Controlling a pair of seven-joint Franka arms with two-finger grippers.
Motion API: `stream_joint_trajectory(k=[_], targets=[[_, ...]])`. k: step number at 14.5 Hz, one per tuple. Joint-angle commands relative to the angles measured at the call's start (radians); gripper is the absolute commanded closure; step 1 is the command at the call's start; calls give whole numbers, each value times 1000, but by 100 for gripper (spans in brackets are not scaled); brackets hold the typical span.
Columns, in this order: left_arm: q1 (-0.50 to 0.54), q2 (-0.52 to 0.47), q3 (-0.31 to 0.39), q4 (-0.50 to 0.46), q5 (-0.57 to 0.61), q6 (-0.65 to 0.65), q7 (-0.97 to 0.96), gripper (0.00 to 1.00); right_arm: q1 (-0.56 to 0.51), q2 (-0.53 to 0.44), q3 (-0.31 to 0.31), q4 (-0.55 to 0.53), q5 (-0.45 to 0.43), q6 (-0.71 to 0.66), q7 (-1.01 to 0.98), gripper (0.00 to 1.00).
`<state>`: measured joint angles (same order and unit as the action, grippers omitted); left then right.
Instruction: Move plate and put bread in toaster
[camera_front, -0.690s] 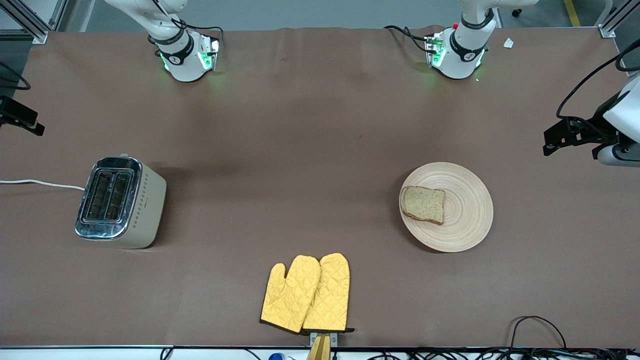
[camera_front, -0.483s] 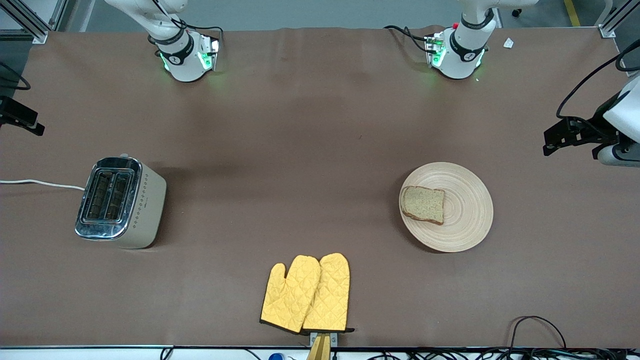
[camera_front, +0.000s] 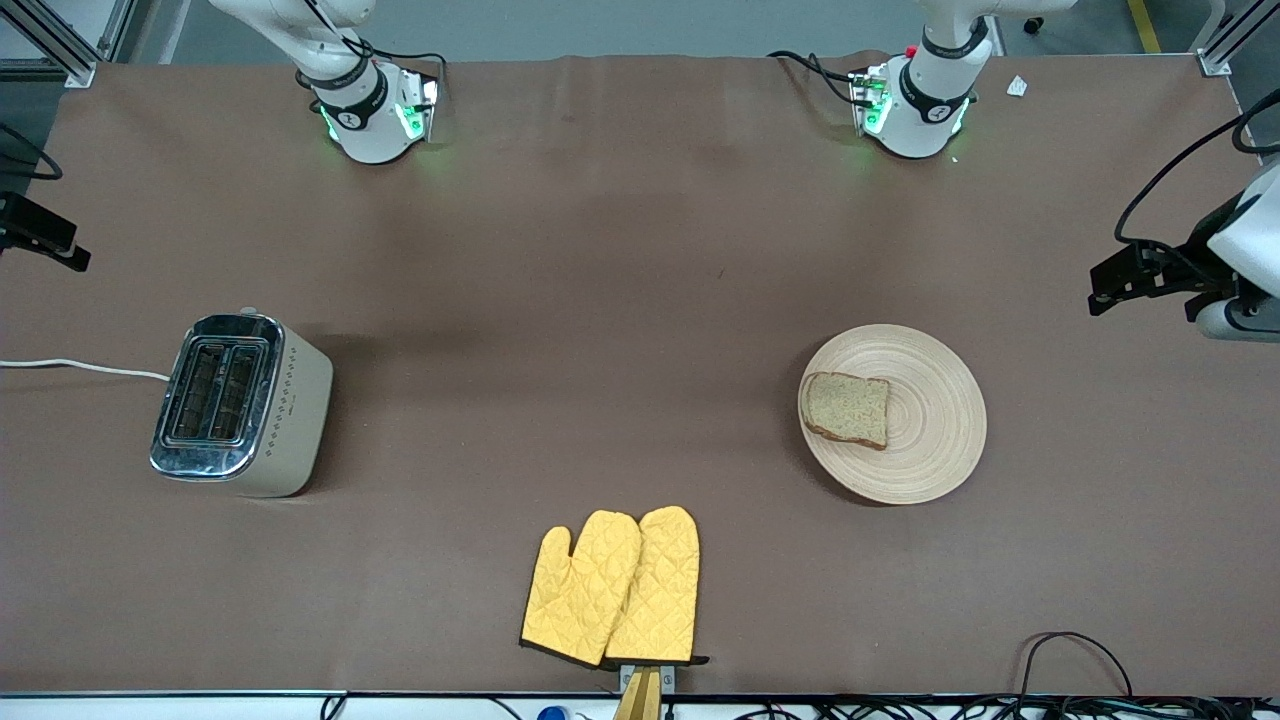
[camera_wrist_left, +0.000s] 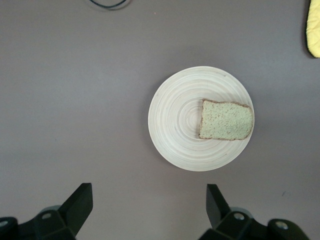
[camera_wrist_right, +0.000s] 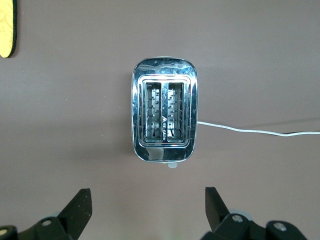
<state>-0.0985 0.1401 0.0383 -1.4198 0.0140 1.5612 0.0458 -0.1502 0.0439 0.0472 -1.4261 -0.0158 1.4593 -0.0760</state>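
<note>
Plate (camera_front: 893, 413): flat on the table toward the left arm's end, well apart from the toaster; nothing touches its rim.
Bread (camera_front: 847, 409): one slice lying flat on the plate, off-centre, at the rim edge that faces the toaster's end of the table.
Toaster (camera_front: 240, 403): upright toward the right arm's end of the table, chrome top up, both slots empty; white cord (camera_front: 80, 367) runs off the table edge.
Oven mitts (camera_front: 612, 587): yellow pair, overlapping, at the table edge nearest the front camera, between toaster and plate.
Left gripper (camera_wrist_left: 149, 202): high over the table by the plate, fingers (camera_wrist_left: 80, 200) spread wide, nothing between them. In the left wrist view the plate and bread sit clear of the fingertips, to the right of the gap's centre, with no contact.
Right gripper (camera_wrist_right: 146, 202): high over the table by the toaster, fingers (camera_wrist_right: 81, 204) spread wide and empty. In the right wrist view the toaster lies clear of the fingertips, in line with the gap, untouched.
</note>
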Motion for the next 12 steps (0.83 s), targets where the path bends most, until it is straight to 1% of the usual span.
stream_joint_trajectory(k=[1,2,6,10,12], targets=[[49,33,3,-1,-49,-6,23,0,-5,-9,10,1,-4,-10,-1,0],[90,61,3,-4,-124,-6,28,0,-5,-7,10,1,-6,-10,-2,0],[146,174,3,-1,-248,-3,59,0,-6,-9,10,-2,-3,-11,-2,0],[215,338,3,-1,-420,3,132,0,-5,-7,10,-5,-1,-22,-1,0],[241,421,3,1,-489,34,190,0,-5,-9,10,-5,-1,-23,-1,0]])
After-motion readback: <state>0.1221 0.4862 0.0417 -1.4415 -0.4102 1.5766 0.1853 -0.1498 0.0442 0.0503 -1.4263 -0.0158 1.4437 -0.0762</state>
